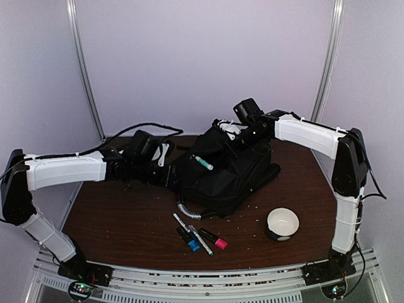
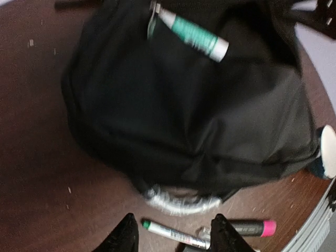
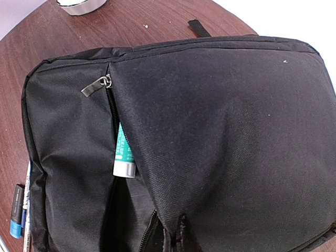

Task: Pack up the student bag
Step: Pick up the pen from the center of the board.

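Observation:
The black student bag [image 1: 224, 177] lies flat in the middle of the table, its grey-trimmed handle [image 2: 181, 199] toward the near edge. A teal and white marker [image 3: 123, 155] sticks halfway out of the unzipped front pocket. My right gripper [image 3: 178, 233] is shut on the pocket's fabric flap and pulls the opening apart; in the top view the right gripper [image 1: 235, 151] sits at the bag's far side. My left gripper [image 2: 176, 236] hangs open over the bag's handle end with nothing between its fingers; in the top view the left gripper [image 1: 172, 178] is at the bag's left edge.
Loose on the table in front of the bag lie a green-capped white marker [image 2: 173, 233], a pink-capped highlighter [image 2: 252, 227] and a blue-capped one [image 1: 189, 242]. A white round object on a dark base [image 1: 282, 223] stands to the right. Crumbs dot the brown tabletop [image 1: 113, 221].

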Available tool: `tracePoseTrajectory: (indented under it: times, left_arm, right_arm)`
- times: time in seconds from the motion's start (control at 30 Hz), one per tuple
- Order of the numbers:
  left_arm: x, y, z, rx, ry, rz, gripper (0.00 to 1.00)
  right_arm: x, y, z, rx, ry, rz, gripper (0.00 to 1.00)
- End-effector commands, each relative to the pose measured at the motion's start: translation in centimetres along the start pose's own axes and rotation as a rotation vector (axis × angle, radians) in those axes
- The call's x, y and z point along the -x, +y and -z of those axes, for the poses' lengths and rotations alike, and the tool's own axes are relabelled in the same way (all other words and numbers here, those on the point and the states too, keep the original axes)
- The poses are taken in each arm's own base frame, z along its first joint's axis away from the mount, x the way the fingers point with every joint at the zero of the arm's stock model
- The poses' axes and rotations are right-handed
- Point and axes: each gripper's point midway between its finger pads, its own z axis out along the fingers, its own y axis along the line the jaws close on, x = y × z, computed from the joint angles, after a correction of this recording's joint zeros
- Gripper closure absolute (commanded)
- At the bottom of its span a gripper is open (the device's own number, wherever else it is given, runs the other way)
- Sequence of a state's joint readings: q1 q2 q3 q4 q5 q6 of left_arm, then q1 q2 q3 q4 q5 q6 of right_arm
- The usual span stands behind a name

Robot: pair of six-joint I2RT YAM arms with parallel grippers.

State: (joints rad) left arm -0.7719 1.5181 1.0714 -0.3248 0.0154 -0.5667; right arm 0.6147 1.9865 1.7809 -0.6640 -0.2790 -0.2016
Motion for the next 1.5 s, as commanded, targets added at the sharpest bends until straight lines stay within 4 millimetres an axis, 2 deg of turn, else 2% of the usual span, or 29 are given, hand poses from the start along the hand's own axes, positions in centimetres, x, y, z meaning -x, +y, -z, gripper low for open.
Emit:
tracePoseTrajectory:
  times: [0.0,0.3,0.4,0.6,0.93,1.07,1.33,1.47]
  left_arm:
    - [-6.4,0.0,0.2,0.015,0.168,0.190,0.51]
    - [-14.1,-3.2,-0.9,0.083,0.396,0.121,0.44]
    - [-15.4,-4.5,-1.1,0.099,0.447,0.078,0.42]
    - [-17.1,-5.4,-2.4,0.134,0.509,0.045,0.42]
    - [-18.3,-4.6,-4.6,0.214,0.560,0.013,0.41]
    - [-18.5,-4.0,-4.9,0.248,0.584,-0.026,0.41]
    - [-18.2,0.0,-1.2,0.401,0.575,-0.124,0.39]
    - [-18.5,1.5,0.0,0.433,0.579,-0.124,0.37]
  right_arm:
    - [1.9,0.5,0.4,0.042,-0.062,-0.002,1.00]
    - [1.6,0.5,0.0,0.047,-0.054,-0.007,1.00]
    - [1.7,0.6,0.1,0.048,-0.058,-0.008,1.00]
    - [1.8,0.6,0.1,0.051,-0.059,-0.008,1.00]
    - [1.8,0.7,0.2,0.057,-0.062,-0.009,1.00]
    - [1.9,0.7,0.3,0.055,-0.062,-0.009,1.00]
    - [2.0,0.8,0.5,0.057,-0.067,-0.010,1.00]
    - [2.0,0.8,0.5,0.060,-0.067,-0.009,1.00]
